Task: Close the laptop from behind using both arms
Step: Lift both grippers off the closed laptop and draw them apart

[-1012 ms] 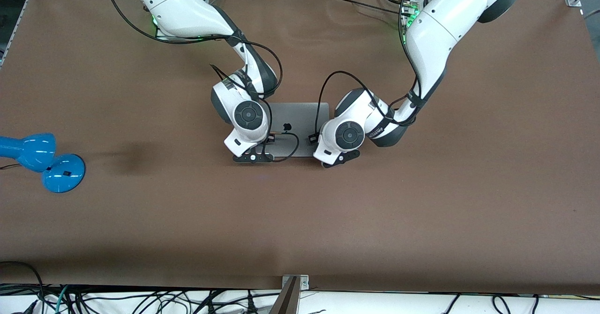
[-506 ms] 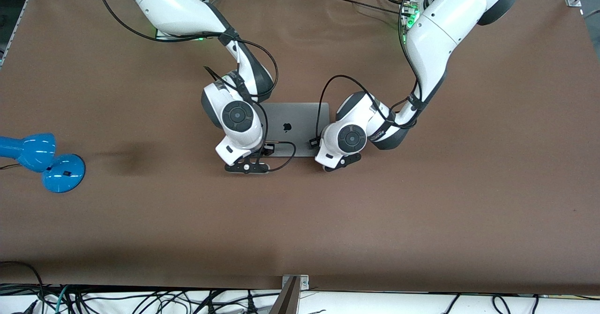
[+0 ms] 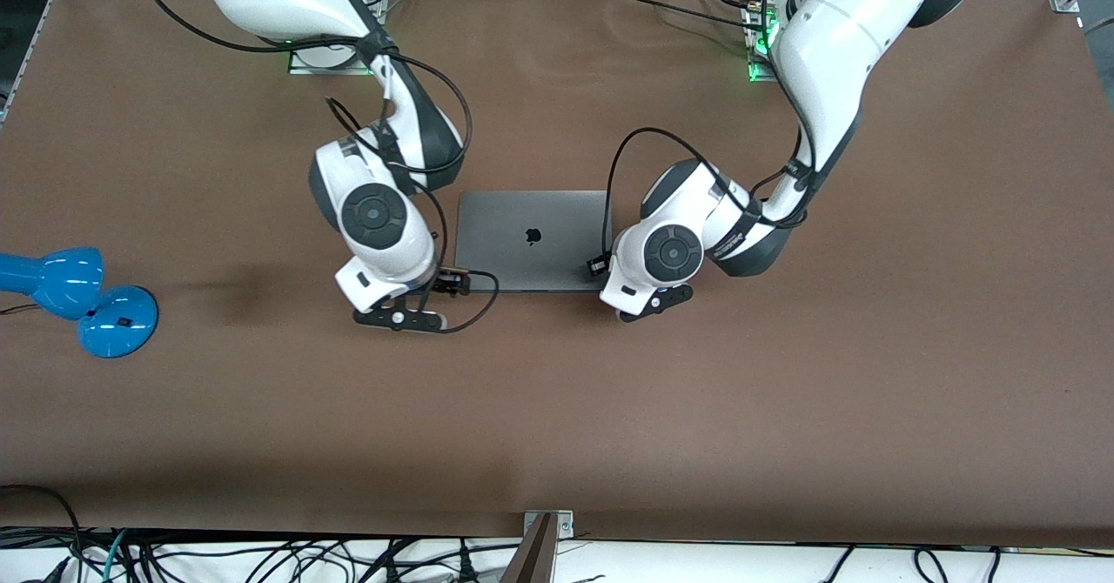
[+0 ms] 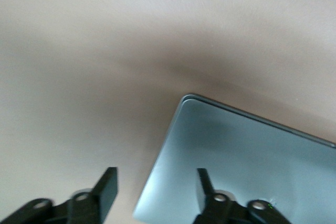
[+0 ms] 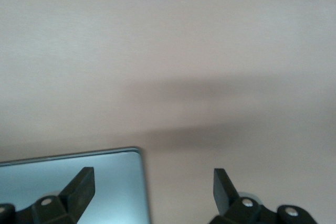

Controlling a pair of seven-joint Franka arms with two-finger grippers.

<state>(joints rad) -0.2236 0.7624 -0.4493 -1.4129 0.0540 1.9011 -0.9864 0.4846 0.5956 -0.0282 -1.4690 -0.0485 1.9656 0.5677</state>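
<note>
The space-grey laptop (image 3: 533,239) lies closed and flat on the brown table, its black apple logo facing up. My right gripper (image 3: 397,318) hangs open and empty over the laptop's corner at the right arm's end. In the right wrist view, that gripper (image 5: 153,186) has one finger (image 5: 81,183) above the lid (image 5: 47,174) and one above bare table. My left gripper (image 3: 648,299) hangs open and empty over the corner at the left arm's end. In the left wrist view, that gripper (image 4: 155,190) straddles the lid's edge (image 4: 236,156).
A blue lamp (image 3: 83,296) lies on the table toward the right arm's end. Black cables loop from both wrists over the laptop's sides. Cables and a metal bracket (image 3: 544,531) lie at the table edge nearest the front camera.
Both arms have moved apart from over the lid toward their own ends of the table, the right arm farther. The closed lid now shows almost fully.
</note>
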